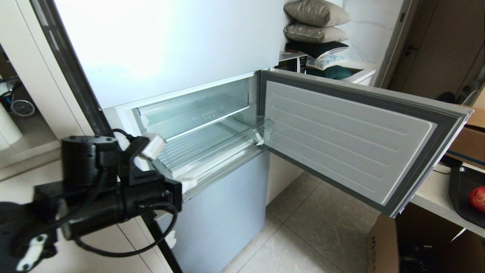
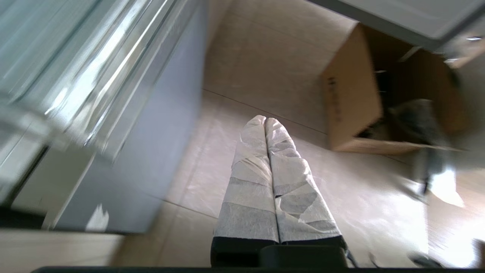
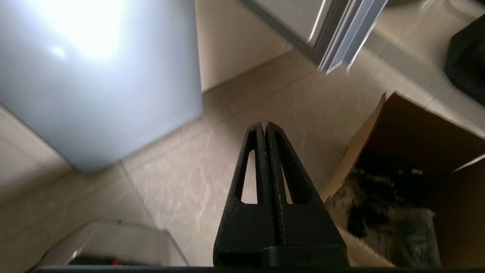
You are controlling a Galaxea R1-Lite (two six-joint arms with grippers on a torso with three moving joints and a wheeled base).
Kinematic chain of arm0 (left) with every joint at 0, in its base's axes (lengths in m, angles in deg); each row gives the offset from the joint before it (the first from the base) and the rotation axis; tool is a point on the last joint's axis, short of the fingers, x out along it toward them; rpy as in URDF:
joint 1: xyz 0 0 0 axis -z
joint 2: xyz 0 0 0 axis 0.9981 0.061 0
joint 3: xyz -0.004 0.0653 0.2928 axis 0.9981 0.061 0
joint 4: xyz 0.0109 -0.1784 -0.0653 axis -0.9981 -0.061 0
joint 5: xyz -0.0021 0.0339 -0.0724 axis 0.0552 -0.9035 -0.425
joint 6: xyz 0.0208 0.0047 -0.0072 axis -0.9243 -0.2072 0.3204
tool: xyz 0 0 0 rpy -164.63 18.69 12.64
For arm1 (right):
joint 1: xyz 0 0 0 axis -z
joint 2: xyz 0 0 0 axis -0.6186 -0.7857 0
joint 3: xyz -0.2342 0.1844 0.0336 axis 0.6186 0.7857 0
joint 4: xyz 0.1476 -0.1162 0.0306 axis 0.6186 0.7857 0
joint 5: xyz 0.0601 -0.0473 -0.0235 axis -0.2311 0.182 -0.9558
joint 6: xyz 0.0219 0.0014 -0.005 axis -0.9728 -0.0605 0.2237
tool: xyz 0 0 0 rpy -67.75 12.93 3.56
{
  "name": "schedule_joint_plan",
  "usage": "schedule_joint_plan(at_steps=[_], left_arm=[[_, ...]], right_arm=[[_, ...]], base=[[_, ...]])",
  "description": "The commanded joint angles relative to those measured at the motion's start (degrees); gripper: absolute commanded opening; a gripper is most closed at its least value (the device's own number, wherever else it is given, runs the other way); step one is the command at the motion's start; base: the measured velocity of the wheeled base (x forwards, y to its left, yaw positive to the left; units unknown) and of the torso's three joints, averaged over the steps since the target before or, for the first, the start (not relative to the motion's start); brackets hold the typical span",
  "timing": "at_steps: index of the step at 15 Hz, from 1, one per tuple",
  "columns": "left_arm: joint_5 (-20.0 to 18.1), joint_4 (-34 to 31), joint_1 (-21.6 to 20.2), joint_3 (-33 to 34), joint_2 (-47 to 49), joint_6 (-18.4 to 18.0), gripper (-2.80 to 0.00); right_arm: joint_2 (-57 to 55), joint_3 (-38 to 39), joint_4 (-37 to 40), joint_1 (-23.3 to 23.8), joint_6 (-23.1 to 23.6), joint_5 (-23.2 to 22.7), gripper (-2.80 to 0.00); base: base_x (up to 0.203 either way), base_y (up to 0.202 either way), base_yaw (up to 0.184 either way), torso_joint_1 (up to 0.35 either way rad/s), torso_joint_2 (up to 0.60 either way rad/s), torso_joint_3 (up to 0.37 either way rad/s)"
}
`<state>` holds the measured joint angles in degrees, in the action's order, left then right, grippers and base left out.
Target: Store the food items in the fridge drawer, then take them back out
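Showing apple (image 1: 478, 198) only overhead, drawer (image 1: 212, 146) empty

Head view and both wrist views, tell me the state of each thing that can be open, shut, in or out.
fridge door: swung open.
fridge drawer: pulled out, nothing in it.
red fruit: outside the fridge, in a black tray.
left claw: shut, holding nothing.
right claw: shut, holding nothing.
cardboard box: open.

Bright daylight fills the scene. Strong white glare lies on the upper fridge door (image 1: 159, 41) and the lower panel (image 3: 94, 57). The left wrist view is blurred; the floor (image 2: 379, 197) shines.
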<state>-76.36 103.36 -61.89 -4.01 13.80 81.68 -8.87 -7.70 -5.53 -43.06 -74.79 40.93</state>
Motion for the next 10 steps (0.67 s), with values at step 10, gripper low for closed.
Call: schedule_joint_plan(at_steps=[10], left_arm=[[19.1,12.3,5.2,-10.9,20.5,-0.4,-2.80]], right_arm=[[-0.5,-0.4,3.5,-5.0,1.6,-2.7,-2.80]], base=[[0.000,0.000,0.000,0.000,0.00,0.000]])
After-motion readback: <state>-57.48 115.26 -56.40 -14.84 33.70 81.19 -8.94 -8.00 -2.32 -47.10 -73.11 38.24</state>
